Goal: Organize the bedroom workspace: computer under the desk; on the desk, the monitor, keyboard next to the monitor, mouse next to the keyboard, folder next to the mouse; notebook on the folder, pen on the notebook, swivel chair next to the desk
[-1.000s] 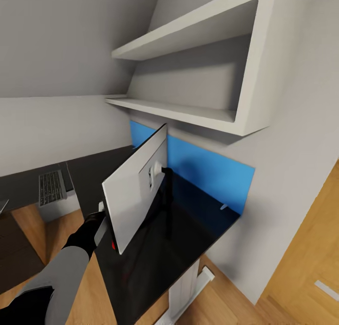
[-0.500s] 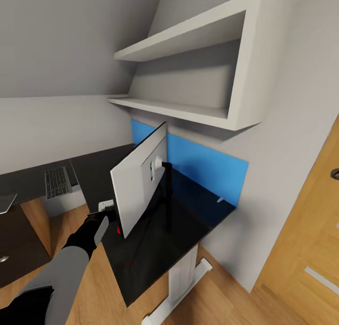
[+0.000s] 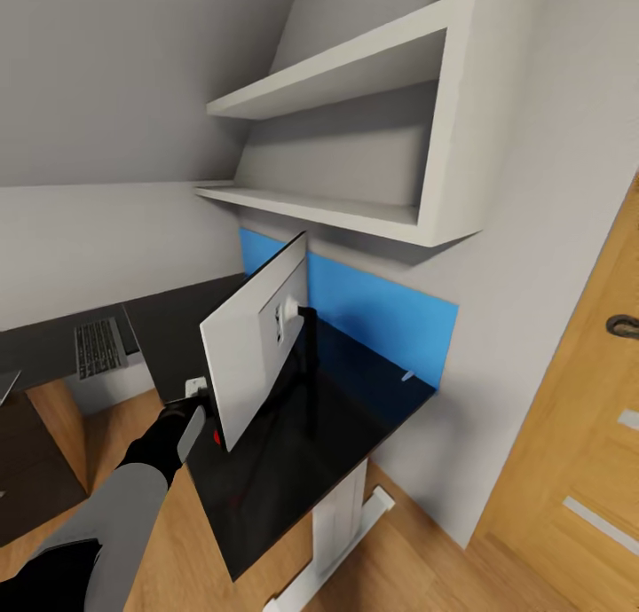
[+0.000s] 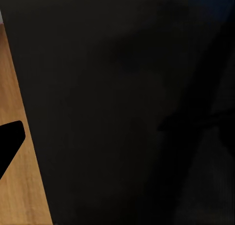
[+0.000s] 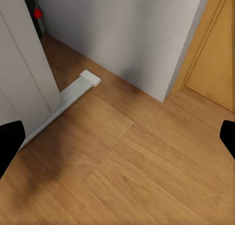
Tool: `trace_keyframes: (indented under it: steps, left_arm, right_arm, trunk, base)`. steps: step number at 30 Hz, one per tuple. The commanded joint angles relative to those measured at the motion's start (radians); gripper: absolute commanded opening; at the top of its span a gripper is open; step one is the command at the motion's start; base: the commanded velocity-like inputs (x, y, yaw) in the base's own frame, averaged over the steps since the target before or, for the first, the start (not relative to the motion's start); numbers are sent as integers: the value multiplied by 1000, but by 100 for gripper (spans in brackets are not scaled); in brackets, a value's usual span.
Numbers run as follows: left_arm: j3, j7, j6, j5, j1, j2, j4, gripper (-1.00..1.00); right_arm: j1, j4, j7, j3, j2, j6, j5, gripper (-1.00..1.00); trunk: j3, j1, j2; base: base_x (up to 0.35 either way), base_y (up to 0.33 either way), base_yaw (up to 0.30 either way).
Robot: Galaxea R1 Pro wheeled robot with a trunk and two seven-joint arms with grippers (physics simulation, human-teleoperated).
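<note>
- You see the large desk with the glossy black top, the bright blue back panel and the white pedestal leg; it stands in the corner under the white wall shelves. In the right wrist view, the white foot of the desk lies on the light wooden floor.
- Beside the desk, away from your left arm, there is a light wooden door with a dark handle.
- The wide, thin monitor stands on the desk top on its black stand. Its pale grey back side faces you, and the screen looks tilted. A small red dot shows at its lower corner, near the front edge of the desk.
- Your left arm, grey with a black wrist, reaches to the front edge of the desk. The left gripper is at the lower corner of the monitor, touching it or just beside it. I cannot tell if its fingers are apart or closed on the monitor edge. In the left wrist view almost everything is the dark desk surface, with one dark fingertip at the border.
- The right gripper is held wide apart above the floor beside the desk foot, with nothing between its two dark fingertips.
- The slim silver-grey keyboard with dark keys lies on the other wing of the desk, well apart from the monitor.
</note>
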Motion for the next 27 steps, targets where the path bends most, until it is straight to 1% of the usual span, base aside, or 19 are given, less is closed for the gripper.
trace_keyframes:
  steps: [1,21,27]
  left_arm:
    - [3,3,5,4,0,-1,-3,100]
    - [4,6,4,3,0,-1,-8,100]
    - [4,6,4,3,0,-1,-8,100]
  right_arm:
    - [-1,2,1,1,0,-4,-5,100]
    - [-1,2,1,1,0,-1,-5,100]
    - [-1,2,1,2,0,-1,-5,100]
  trunk:
    - [0,0,-1]
    - [19,0,-1]
    - [23,0,-1]
  base:
    - [-1,0,-117]
    - [0,0,-118]
    - [0,0,-48]
